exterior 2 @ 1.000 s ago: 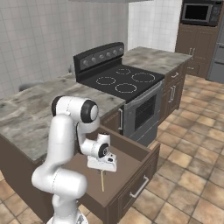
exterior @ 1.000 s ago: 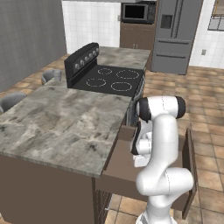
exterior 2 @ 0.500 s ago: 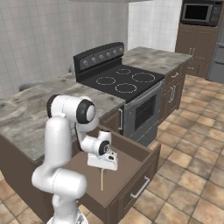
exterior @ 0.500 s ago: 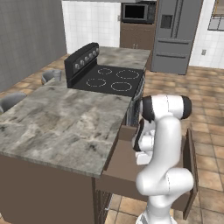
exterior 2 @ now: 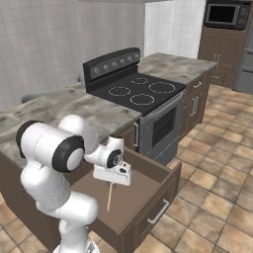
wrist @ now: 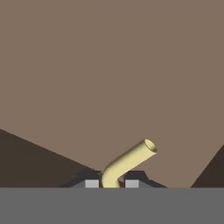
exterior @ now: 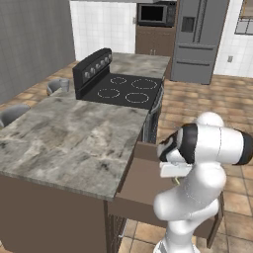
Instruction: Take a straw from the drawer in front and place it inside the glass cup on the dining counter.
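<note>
Gripper (wrist: 110,183) pinching the straw (wrist: 129,162) — 2 fingers nearly together — above the drawer (exterior 2: 148,174).

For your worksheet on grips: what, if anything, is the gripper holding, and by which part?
The gripper is shut on the straw, pinching it at its upper end; the rest hangs down over the open drawer.
</note>
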{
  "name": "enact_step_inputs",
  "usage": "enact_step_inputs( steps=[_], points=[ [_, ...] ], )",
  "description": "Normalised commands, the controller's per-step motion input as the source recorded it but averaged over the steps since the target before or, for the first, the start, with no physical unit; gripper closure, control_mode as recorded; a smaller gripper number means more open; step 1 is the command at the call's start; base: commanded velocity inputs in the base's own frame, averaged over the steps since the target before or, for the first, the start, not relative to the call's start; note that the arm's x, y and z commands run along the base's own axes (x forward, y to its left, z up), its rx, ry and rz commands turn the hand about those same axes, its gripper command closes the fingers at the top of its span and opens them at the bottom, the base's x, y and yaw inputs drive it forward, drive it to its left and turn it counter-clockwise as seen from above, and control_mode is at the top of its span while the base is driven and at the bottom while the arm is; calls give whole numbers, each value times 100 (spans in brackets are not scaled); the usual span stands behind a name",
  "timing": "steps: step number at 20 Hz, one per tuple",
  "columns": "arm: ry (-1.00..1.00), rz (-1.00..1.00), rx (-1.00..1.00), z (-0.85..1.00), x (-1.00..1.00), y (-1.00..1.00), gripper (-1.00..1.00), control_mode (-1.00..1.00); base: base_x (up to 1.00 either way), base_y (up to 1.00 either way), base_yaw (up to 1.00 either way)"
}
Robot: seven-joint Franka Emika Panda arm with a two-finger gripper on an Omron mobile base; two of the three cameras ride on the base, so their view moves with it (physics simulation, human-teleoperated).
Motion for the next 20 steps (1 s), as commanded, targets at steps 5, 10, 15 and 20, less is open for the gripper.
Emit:
enact_step_inputs(
  steps=[5, 10, 15, 20],
  points=[
    [-8, -1, 0, 100, -48, 0, 100, -100, 0, 0, 0],
    [-9, -1, 0, 100, -29, 0, 100, -100, 0, 0, 0],
    [-5, 0, 0, 100, -1, 0, 100, -100, 0, 0, 0],
    [-5, 0, 0, 100, 0, 0, 100, -100, 0, 0, 0]
  ],
)
